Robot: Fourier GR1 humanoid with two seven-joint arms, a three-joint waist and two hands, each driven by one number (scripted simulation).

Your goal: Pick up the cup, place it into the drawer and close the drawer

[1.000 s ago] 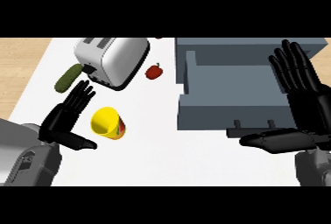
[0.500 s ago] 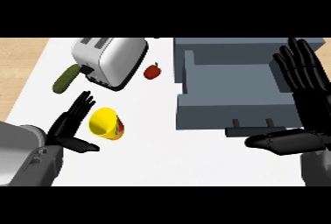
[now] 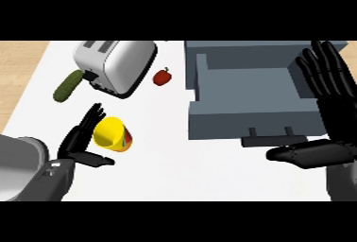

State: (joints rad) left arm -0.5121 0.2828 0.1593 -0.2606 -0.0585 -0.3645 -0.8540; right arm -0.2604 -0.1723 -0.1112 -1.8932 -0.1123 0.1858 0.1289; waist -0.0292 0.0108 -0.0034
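A yellow cup (image 3: 113,134) with a red and green side stands upright on the white counter (image 3: 181,165) at lower left. My left hand (image 3: 80,139) stands open just left of it, fingers straight and thumb below the cup, not closed on it. The grey drawer (image 3: 244,94) stands pulled open at upper right, its handle (image 3: 273,140) facing me. My right hand (image 3: 327,101) is open at the right edge, fingers up along the drawer's right side, thumb lying below the drawer front.
A silver toaster (image 3: 115,66) stands at the back left. A green cucumber (image 3: 67,86) lies to its left, a small red pepper (image 3: 162,77) to its right, near the drawer's left wall.
My left hand has slid right and closer to the cup. My right hand has drifted slightly right. The cup and drawer have not moved.
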